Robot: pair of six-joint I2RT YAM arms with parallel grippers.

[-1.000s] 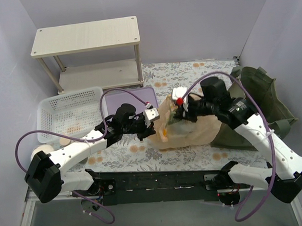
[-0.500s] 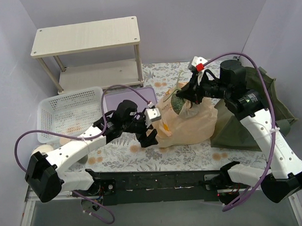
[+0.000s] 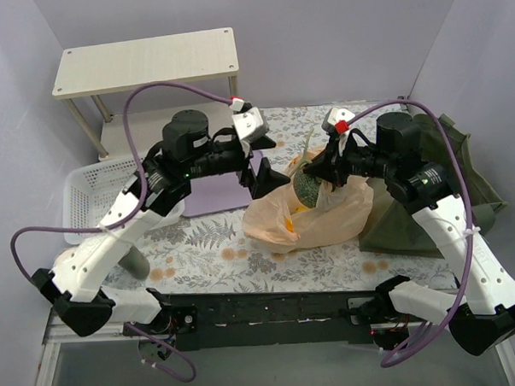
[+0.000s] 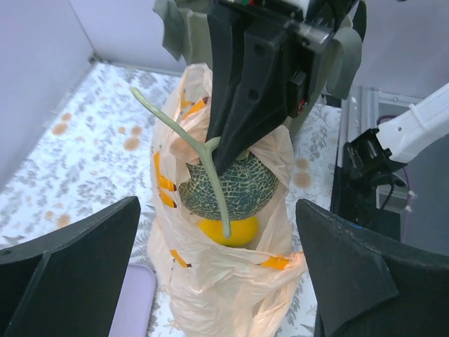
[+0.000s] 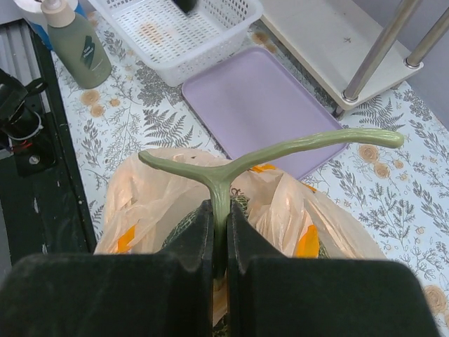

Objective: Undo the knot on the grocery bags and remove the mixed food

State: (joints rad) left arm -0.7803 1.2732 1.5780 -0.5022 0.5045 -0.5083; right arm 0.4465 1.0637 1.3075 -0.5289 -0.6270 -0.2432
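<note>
The peach-orange grocery bag lies mid-table with its mouth gaping; no knot shows. My right gripper is shut on the T-shaped green stem of a netted green melon, which hangs half out of the bag. A yellow fruit lies in the bag under the melon. My left gripper hovers open above the bag's left side, its fingers wide apart and holding nothing. In the right wrist view the right gripper pinches the stem just below its fork.
An olive-green tote lies right of the bag. A purple tray, a white basket and a two-level shelf stand to the left and back. A grey-green bottle is near the front left.
My left gripper opened, let go of the bag's edge and rose above the bag. My right gripper lifted the melon by its stem a little within the bag's mouth.
</note>
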